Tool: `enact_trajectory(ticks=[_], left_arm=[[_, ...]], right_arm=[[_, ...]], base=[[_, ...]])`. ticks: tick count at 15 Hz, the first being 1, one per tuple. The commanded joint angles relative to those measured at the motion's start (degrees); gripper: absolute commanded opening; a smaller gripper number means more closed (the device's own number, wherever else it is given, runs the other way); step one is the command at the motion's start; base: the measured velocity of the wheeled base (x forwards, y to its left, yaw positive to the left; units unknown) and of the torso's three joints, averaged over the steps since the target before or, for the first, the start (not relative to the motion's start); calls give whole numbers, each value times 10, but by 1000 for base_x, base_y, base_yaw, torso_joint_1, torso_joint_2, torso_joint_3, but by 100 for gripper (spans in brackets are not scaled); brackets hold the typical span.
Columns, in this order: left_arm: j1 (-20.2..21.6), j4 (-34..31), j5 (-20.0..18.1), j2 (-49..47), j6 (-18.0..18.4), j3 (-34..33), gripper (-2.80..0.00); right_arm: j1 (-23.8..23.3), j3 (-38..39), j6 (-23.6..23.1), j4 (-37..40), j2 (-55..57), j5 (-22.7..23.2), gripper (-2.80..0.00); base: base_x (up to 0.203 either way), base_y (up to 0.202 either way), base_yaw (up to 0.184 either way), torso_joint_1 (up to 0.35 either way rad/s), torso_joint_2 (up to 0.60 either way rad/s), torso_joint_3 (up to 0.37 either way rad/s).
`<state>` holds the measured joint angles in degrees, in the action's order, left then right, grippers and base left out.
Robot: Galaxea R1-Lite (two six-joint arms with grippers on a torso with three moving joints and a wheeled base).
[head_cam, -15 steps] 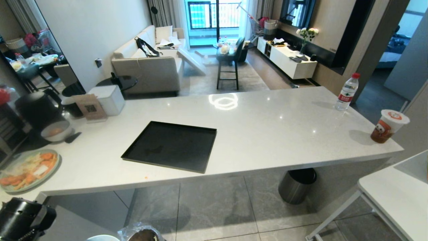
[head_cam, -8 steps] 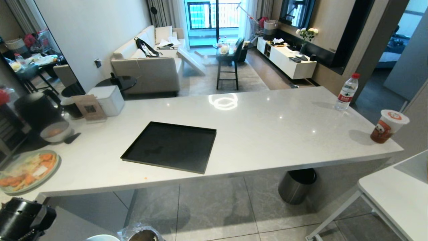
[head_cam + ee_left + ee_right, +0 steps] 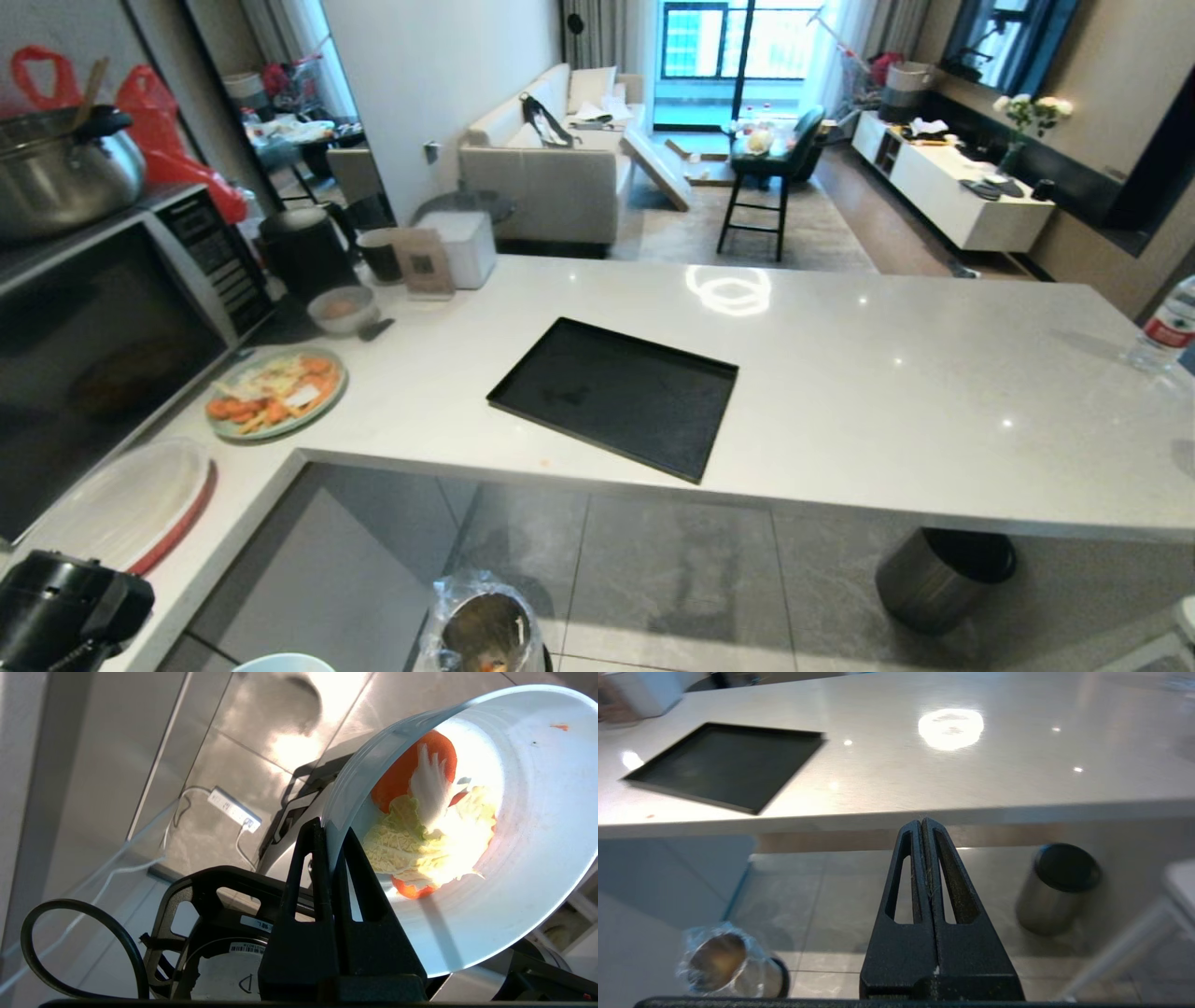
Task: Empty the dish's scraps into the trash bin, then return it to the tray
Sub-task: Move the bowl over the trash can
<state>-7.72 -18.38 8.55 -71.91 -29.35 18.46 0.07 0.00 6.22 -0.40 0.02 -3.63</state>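
One end effector [image 3: 329,833] pinching tilted dish [image 3: 528,858].

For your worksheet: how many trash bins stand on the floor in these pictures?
2. The trash bin with the clear liner stands on the floor near the robot, by the counter's inner corner. A darker unlined bin stands under the counter's edge to the right. Others may be hidden beneath the counter.

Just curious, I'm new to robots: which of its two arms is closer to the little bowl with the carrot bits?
Left. The left gripper has its fingers pinched on the bowl rim. The right gripper is shut on nothing, apart from it, by the counter edge.
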Motion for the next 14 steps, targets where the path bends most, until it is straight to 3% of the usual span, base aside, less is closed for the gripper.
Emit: enact_trajectory(ticks=[1, 5, 14], left_arm=[[0, -1, 1, 0, -1, 0, -280], [-1, -1, 1, 1, 3, 2, -280], [0, -1, 2, 4, 5, -1, -280]], right_arm=[[0, 0, 0, 0, 0, 0, -280], [0, 0, 0, 0, 0, 0, -280], [0, 0, 0, 0, 0, 0, -280]], base=[[-2, -8, 170, -2, 7, 2], [0, -8, 125, 1, 5, 4], [0, 0, 0, 0, 0, 0]])
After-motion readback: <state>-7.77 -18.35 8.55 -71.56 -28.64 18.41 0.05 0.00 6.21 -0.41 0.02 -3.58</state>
